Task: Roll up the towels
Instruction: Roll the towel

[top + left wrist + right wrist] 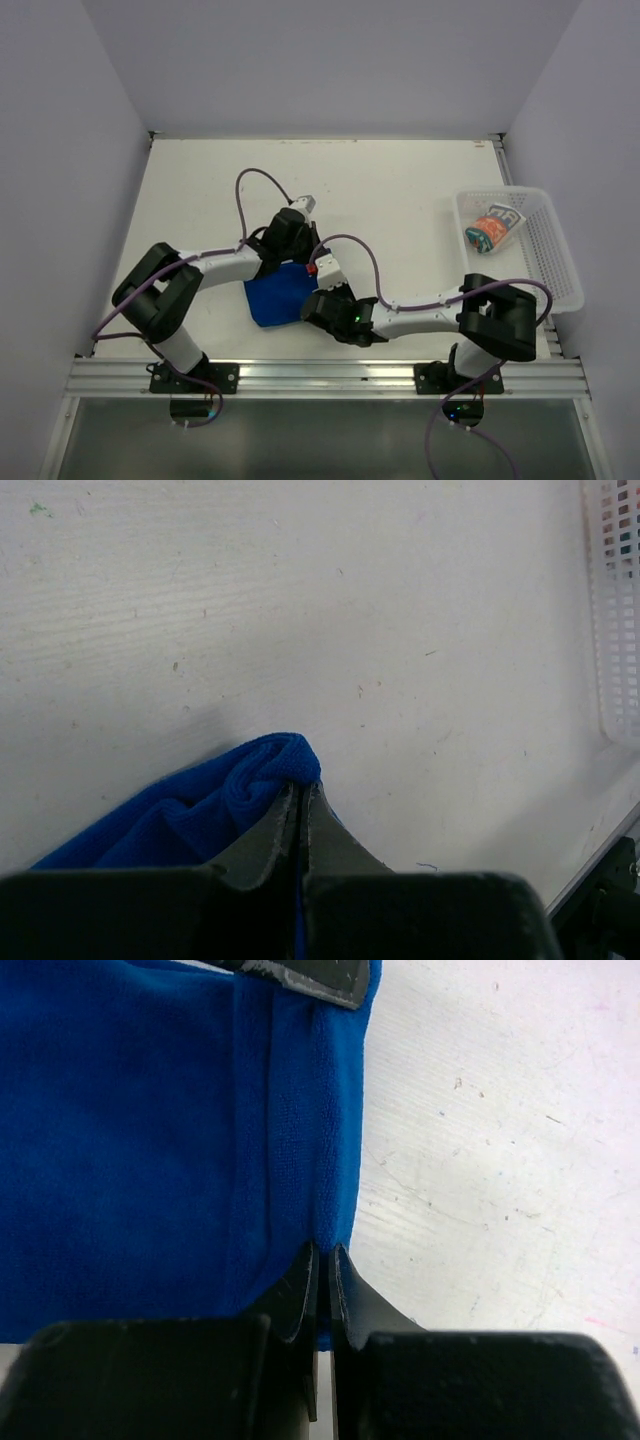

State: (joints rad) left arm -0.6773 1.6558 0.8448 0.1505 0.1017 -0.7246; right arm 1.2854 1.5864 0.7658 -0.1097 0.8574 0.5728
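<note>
Your left fingers and right fingers each pinch shut on an edge of the blue towel on the counter, likely to roll it evenly; the patterned towel lies in the basket

1 towel lies on the table, centre-front; the other towel in the basket, right.

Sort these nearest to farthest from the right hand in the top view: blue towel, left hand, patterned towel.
1. Blue towel: pinched in the right hand.
2. Left hand: on that towel's far edge.
3. Patterned towel: far right, in the basket.
</note>
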